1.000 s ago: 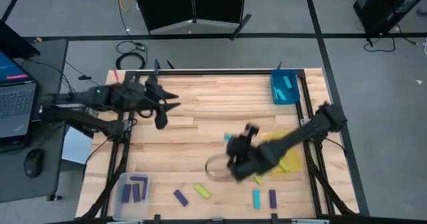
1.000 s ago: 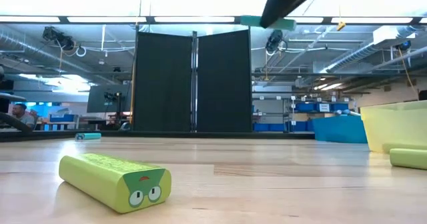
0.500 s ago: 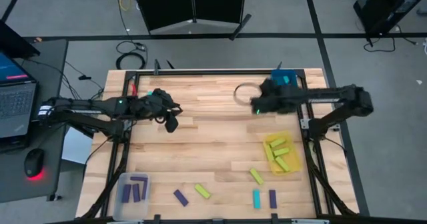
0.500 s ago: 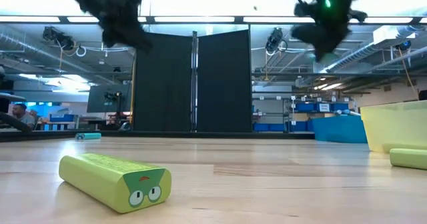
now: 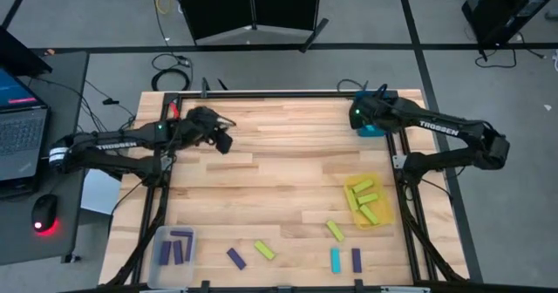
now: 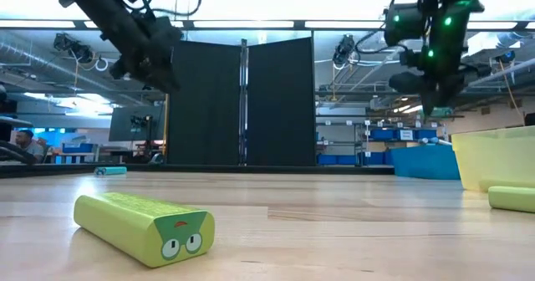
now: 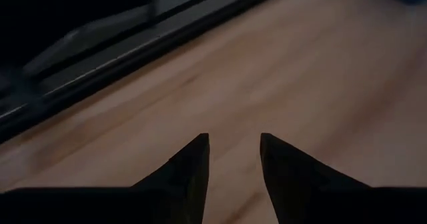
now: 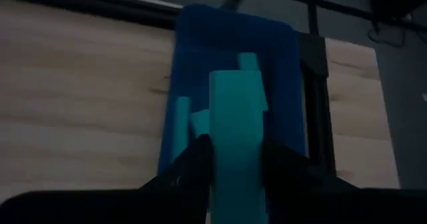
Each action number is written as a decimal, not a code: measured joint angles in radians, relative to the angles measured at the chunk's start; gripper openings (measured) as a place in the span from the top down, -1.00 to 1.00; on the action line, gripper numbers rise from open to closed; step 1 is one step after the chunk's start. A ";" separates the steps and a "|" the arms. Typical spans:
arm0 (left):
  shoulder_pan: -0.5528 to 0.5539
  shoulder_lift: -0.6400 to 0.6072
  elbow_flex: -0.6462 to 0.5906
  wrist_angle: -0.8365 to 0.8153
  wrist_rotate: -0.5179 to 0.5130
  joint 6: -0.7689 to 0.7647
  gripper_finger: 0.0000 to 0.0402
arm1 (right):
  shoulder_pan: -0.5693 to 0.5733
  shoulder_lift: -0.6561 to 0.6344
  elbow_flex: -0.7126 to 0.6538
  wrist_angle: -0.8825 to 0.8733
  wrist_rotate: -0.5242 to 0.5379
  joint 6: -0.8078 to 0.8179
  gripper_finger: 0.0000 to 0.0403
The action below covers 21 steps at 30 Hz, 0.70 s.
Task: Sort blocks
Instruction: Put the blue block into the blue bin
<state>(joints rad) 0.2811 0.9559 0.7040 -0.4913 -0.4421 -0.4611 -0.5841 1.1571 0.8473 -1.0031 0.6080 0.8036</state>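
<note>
My right gripper [image 5: 357, 117] hangs over the blue tray [image 8: 287, 71] at the table's far right corner, shut on a cyan block [image 8: 235, 111]. Other cyan blocks [image 8: 180, 114] lie in that tray. My left gripper [image 7: 233, 141] stands open above bare wood at the far left [image 5: 222, 140], nothing between its fingers. Yellow-green blocks fill the yellow tray [image 5: 380, 207]. Purple blocks lie in the clear tray [image 5: 159, 236]. Loose blocks rest flat near the front edge: purple [image 5: 235, 258], yellow-green [image 5: 264, 250], yellow-green [image 5: 335, 230], cyan [image 5: 335, 259], purple [image 5: 356, 258]. My right gripper pinches the cyan block by its two long sides [image 8: 220, 147] between the two fingers [image 8: 193, 161]. The block lies along the fingers and juts out past their tips. The fingers slant down. The block is lifted clear, above the blue tray.
In the low view a yellow-green block [image 6: 142, 222] lies close to the camera, with the yellow tray [image 6: 497, 157] and blue tray [image 6: 426, 161] at the right. A black frame rail [image 5: 279, 91] borders the table's far edge. A laptop [image 5: 19, 127] sits off the table's left side.
My right gripper has swept from the table's near middle toward the far right corner and now hangs over the blue tray, still shut on the cyan block. My left gripper has come down at the far left and rolled, staying open.
</note>
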 joint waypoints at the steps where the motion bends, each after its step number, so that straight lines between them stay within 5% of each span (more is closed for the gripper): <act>1: 0.039 0.007 0.006 -0.023 -0.003 -0.012 0.30 | -0.029 0.005 -0.010 0.017 -0.002 -0.004 0.43; 6: 0.238 0.078 0.064 -0.145 0.021 -0.003 0.30 | -0.122 0.025 -0.031 0.093 -0.001 -0.045 0.33; 11: 0.407 0.195 0.121 -0.195 0.122 0.102 0.25 | -0.140 0.020 -0.032 0.153 -0.007 -0.098 -0.40; 15: 0.530 0.307 0.157 -0.229 0.275 0.163 0.16 | -0.135 0.011 -0.032 0.179 -0.026 -0.128 -0.79; 21: 0.600 0.422 0.168 -0.285 0.245 0.178 -0.03 | -0.097 -0.007 -0.032 0.193 -0.026 -0.154 -0.93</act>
<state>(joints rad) 0.8809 1.3782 0.8719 -0.7759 -0.1970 -0.2829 -0.6811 1.1497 0.8154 -0.8097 0.5824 0.6495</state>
